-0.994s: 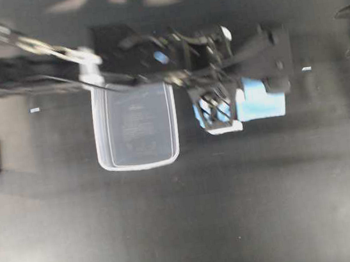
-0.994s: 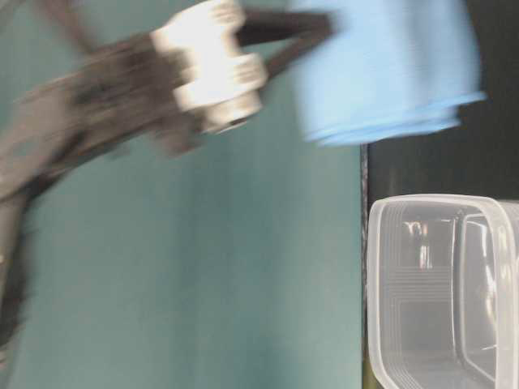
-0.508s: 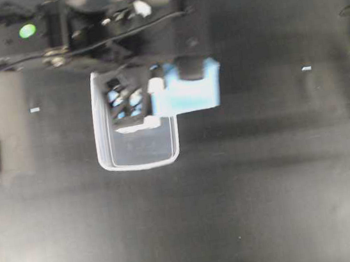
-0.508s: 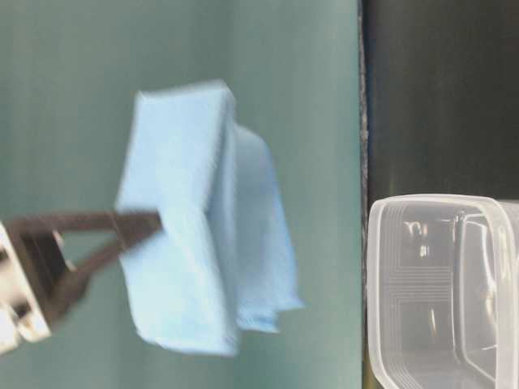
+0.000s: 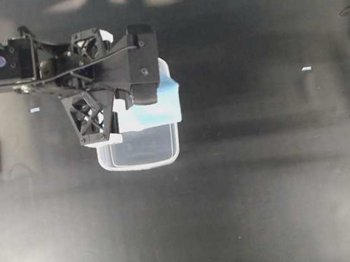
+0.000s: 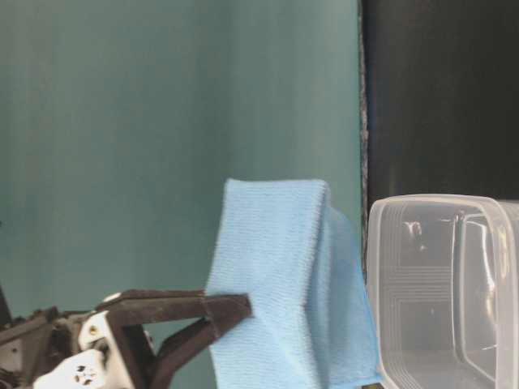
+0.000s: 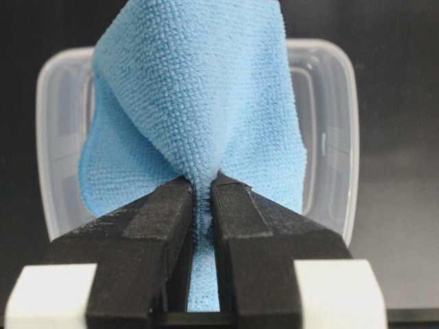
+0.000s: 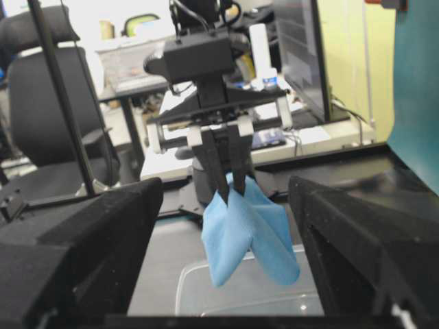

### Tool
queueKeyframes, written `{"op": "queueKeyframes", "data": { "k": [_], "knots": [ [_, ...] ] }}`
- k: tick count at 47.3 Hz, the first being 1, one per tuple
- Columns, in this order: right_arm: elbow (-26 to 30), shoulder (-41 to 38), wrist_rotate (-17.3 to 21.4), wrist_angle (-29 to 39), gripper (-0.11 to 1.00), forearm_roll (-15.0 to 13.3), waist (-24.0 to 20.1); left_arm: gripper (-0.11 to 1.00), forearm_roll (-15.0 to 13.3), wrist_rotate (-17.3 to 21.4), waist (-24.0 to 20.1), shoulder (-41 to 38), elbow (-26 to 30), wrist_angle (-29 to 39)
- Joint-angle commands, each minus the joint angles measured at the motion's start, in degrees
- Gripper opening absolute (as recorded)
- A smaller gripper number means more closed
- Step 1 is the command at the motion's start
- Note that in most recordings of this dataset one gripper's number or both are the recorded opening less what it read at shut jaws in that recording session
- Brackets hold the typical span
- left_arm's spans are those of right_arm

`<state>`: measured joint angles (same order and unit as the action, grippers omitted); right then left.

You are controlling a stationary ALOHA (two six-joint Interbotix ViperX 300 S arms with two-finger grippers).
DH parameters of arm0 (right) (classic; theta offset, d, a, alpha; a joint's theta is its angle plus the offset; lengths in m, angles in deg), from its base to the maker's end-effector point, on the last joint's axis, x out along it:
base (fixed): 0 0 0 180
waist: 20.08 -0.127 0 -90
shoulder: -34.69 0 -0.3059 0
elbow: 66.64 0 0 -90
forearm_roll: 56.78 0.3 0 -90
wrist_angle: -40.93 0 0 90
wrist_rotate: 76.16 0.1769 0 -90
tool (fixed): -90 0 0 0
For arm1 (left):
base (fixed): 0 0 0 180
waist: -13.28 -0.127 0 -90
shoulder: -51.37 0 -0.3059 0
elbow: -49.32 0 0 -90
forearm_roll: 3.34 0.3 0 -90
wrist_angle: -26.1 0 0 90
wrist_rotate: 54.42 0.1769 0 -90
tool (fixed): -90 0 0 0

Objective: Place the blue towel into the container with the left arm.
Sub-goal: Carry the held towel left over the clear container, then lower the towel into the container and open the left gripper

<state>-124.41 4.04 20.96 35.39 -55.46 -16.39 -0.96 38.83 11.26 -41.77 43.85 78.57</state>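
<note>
- Hanging over the black worktop (image 5: 267, 190), the left arm (image 5: 36, 59) carries its load above the container (image 5: 141, 156).
- Lower before releasing, since the blue towel (image 7: 199, 110) overhangs one rim.
- Left claw (image 7: 202, 188) is clamped on it; right claw (image 8: 226, 274) gapes apart.

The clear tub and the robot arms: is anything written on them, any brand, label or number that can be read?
No text can be read in any view.
container: faint embossed marks on its base, too blurred to read.
left arm: small coloured dots, no legible lettering.
blue towel: no label visible.
</note>
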Motion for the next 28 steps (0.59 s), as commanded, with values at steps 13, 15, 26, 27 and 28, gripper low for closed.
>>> {"op": "queueKeyframes", "data": {
  "k": [13,15,26,27,28],
  "knots": [
    [0.44,-0.44,-0.09,-0.35,0.72,-0.09,-0.09,0.06,0.18,-0.35,-0.62,0.62,-3.87,-5.27],
    [0.44,-0.44,-0.09,-0.35,0.72,0.0,-0.09,0.07,0.18,-0.44,-0.62,0.62,-4.22,-5.36],
    [0.35,-0.44,0.0,-0.53,0.72,0.0,0.0,0.7,0.18,-3.69,-0.44,0.7,-4.92,-5.8],
    [0.35,-0.35,0.0,-0.53,0.72,-0.09,0.0,0.75,0.18,-4.75,-0.18,0.79,-4.92,-6.15],
    [0.44,-0.35,0.0,-0.53,0.72,0.0,0.0,0.8,0.18,-5.45,-0.18,0.79,-4.92,-6.5]
  ]
}}
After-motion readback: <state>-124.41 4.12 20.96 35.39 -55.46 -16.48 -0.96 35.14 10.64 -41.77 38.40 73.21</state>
